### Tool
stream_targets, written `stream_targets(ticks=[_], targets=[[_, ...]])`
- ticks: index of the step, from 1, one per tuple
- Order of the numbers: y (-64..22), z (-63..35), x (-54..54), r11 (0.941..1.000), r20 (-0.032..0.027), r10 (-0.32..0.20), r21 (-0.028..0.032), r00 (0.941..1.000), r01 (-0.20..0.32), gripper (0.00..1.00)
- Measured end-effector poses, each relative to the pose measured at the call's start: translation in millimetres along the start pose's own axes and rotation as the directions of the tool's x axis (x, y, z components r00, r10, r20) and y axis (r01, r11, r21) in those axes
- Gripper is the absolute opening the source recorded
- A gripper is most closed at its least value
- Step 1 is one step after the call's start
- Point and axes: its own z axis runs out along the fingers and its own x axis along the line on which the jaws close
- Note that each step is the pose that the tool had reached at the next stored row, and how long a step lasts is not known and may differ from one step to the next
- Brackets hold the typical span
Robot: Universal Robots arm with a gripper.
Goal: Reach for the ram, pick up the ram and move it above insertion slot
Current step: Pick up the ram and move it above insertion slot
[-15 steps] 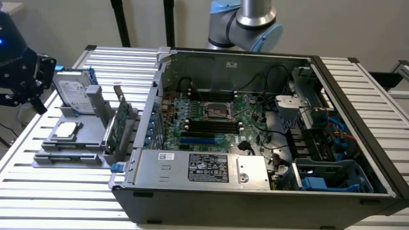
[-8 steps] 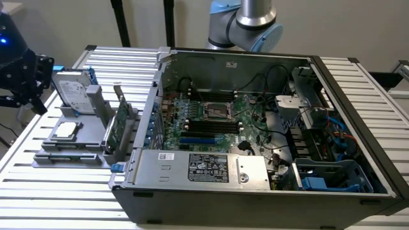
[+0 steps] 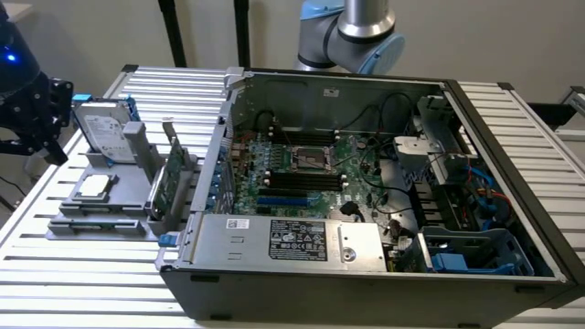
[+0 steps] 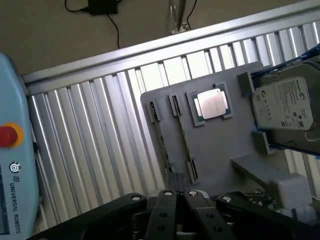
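Note:
My gripper (image 4: 177, 194) is shut, its black fingertips meeting with nothing between them. It hovers over the near edge of a grey parts holder (image 4: 220, 145). In the exterior view its dark body (image 3: 35, 113) hangs off that view's left, beside the holder (image 3: 109, 205). Two thin strips (image 4: 182, 140) lie edge-on across the holder just ahead of the fingertips; I cannot tell whether either is the ram. The black insertion slots (image 3: 302, 181) sit on the motherboard inside the open computer case (image 3: 366, 271), well apart from the gripper.
The holder also carries a silver hard drive (image 4: 287, 107), a square processor (image 4: 211, 104) and an upright green expansion card (image 3: 166, 184). Everything rests on a ribbed metal table (image 4: 95, 145). The arm's blue-grey joint (image 3: 361, 34) stands behind the case.

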Motion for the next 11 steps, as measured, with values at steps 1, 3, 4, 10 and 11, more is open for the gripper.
stream_targets(ticks=[1,3,4,10,11], targets=[[0.0,0.2,0.0,0.9999,-0.0006,-0.017,0.0000,0.9999,0.017,0.11],[0.0,0.6,0.0,0.9986,-0.0020,-0.054,0.0001,0.9986,0.054,0.11],[0.0,0.8,0.0,0.9974,-0.0026,-0.072,0.0000,0.9974,0.072,0.11],[-0.1,2.0,0.0,0.9837,-0.0067,-0.180,-0.0005,0.9837,0.180,0.11],[-0.1,2.2,0.0,0.9803,-0.0073,-0.197,-0.0006,0.9803,0.197,0.11]])
